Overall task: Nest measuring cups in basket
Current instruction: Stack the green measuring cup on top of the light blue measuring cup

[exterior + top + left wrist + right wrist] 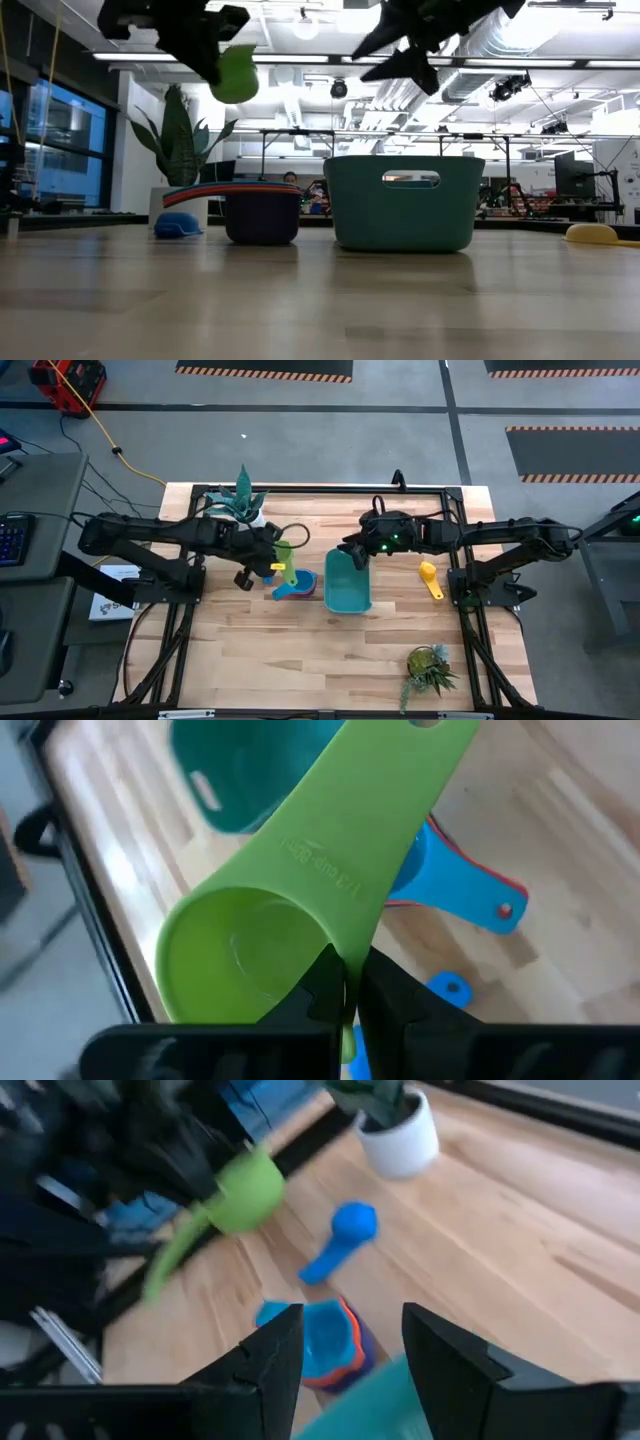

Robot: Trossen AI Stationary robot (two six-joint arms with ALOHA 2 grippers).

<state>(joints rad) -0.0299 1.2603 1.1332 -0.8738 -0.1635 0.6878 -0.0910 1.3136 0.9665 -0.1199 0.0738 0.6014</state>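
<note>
A green measuring cup [262, 925], stamped "1/3 cup" on its handle, hangs in the air above the wooden table [300, 650], its rim clenched between the fingers of the left gripper [345, 990]. Below and just beside it a nested stack of cups [296, 587] in blue, red, orange and dark purple sits on the table next to the teal basket [347, 582], which stands upright near the table's middle. A small blue cup [340, 1238] lies apart near the white plant pot [400, 1135], and a yellow cup [431, 579] rests on the basket's other side. The right gripper [350, 1345] hovers over the basket's edge, its fingers spread and holding nothing. A second potted plant [430, 670] stands by the table's front edge.
</note>
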